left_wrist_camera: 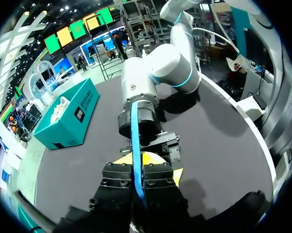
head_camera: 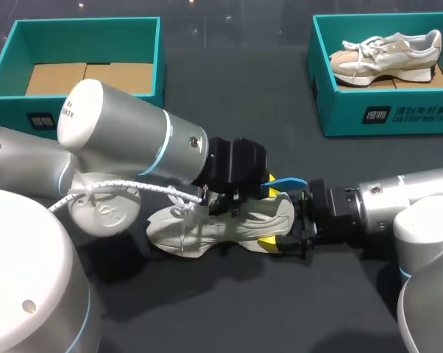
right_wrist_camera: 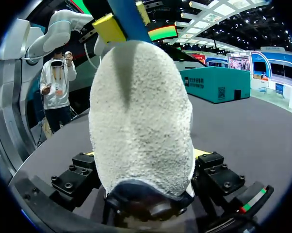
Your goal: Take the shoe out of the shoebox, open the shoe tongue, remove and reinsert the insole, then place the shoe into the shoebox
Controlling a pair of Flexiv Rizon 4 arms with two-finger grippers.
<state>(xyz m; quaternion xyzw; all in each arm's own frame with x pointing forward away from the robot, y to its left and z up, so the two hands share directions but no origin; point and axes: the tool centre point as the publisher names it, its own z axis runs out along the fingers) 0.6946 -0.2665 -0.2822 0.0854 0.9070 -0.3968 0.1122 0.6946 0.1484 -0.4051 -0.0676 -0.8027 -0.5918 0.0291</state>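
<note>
Head view: a pale shoe (head_camera: pixel 221 224) stands upright on the dark table (head_camera: pixel 280 316) a little below the middle of the frame, toe toward the left, heel toward the right; the left gripper (head_camera: pixel 269 185) hangs over the shoe's opening and pinches a blue insole (head_camera: pixel 286 183), which sticks out toward the right above the heel; the right gripper (head_camera: pixel 284 220) comes in from the right edge and clamps the heel, a yellow tip showing under it.

An open teal shoebox (head_camera: pixel 15 110) stands in the upper left of the frame, showing only a cardboard floor; a second teal box (head_camera: pixel 383 114) in the upper right holds another pale shoe (head_camera: pixel 387 59).

Left wrist view: the insole (left_wrist_camera: pixel 135 155) runs edge-on as a thin blue strip, held tight between the fingers.

Right wrist view: the fuzzy white heel (right_wrist_camera: pixel 141 121) fills the gap between the fingers; it appears to touch both, though the heel hides the pads; ahead of it the insole (right_wrist_camera: pixel 129 17) rises beside a yellow fingertip (right_wrist_camera: pixel 109 26) of the left gripper.
</note>
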